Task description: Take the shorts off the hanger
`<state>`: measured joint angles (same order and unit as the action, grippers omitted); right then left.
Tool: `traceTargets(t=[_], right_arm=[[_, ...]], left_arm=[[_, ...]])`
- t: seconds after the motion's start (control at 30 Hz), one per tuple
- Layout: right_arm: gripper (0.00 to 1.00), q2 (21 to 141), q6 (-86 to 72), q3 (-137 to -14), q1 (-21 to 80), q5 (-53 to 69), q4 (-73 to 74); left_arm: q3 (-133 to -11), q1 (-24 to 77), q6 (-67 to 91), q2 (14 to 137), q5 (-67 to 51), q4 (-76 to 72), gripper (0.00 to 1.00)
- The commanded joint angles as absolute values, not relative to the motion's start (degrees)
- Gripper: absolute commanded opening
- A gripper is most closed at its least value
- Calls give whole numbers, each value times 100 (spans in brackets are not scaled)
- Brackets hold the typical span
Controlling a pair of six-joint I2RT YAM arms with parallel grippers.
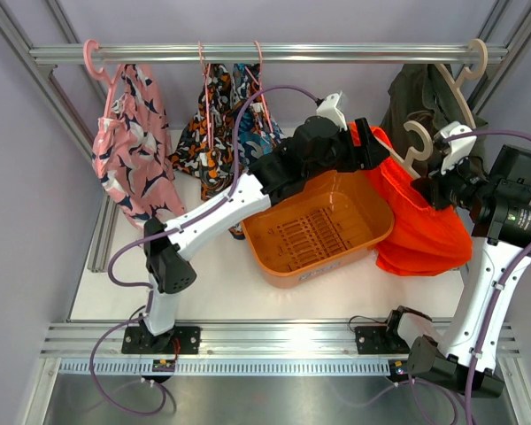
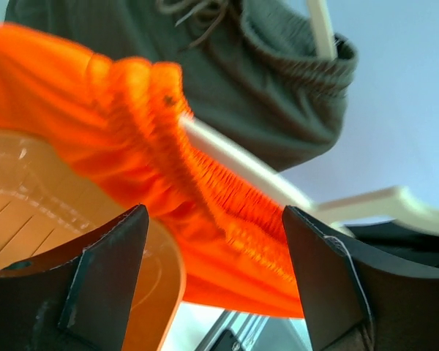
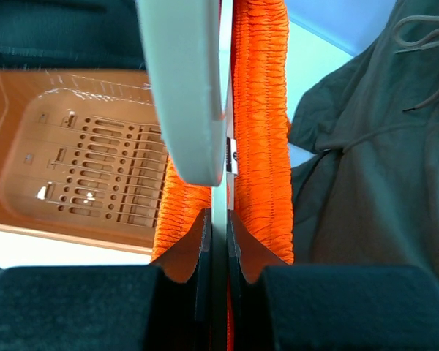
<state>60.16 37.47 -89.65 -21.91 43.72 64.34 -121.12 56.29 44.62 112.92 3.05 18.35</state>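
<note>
Orange-red dominates the right side. The bright orange-red cloth shorts point(image 1: 425, 232) sit on a cream plastic hanger point(image 2: 238, 167) that is off the metal rail point(image 1: 292, 53). Their lower folds slump toward the white surface point(image 1: 221, 288), against the right rim of the orange plastic basket point(image 1: 323, 226).

From above I only get the hanger's hook and a short stretch of it; cloth and arm cover the rest. The left wrist view is soft and very close.

The left claw point(image 2: 214, 218) is spread wide. Its dark fingers point(image 2: 106, 278) stand either side of the gathered, ribbed elastic waistband, and I see no contact with it. One smooth hanger arm runs out from under the waistband.

The right claw point(image 3: 218, 223) is narrowed to a slit with a pale strip in it, apparently the hanger's thin edge. The waistband runs just beside it. The lower end of that strip is blocked by the claw's own body.

The dark olive green shorts point(image 1: 420, 97) have soft knit cloth and a drawstring. They hang from the rail behind, cut off at the frame edge in both wrist views. The basket floor is slotted and glossy.
</note>
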Motion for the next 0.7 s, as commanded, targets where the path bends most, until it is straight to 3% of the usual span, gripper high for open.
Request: traceTargets(t=[0.0, 0.67], right_arm=[[0, 5959, 3735, -9158, -2215, 4772, 6372], [0, 5959, 3401, -9395, -2215, 4895, 6416]], left_arm=[[-12454, 5634, 4597, 11452, 395, 1292, 75], [-12700, 5511, 4201, 11795, 738, 1529, 31]])
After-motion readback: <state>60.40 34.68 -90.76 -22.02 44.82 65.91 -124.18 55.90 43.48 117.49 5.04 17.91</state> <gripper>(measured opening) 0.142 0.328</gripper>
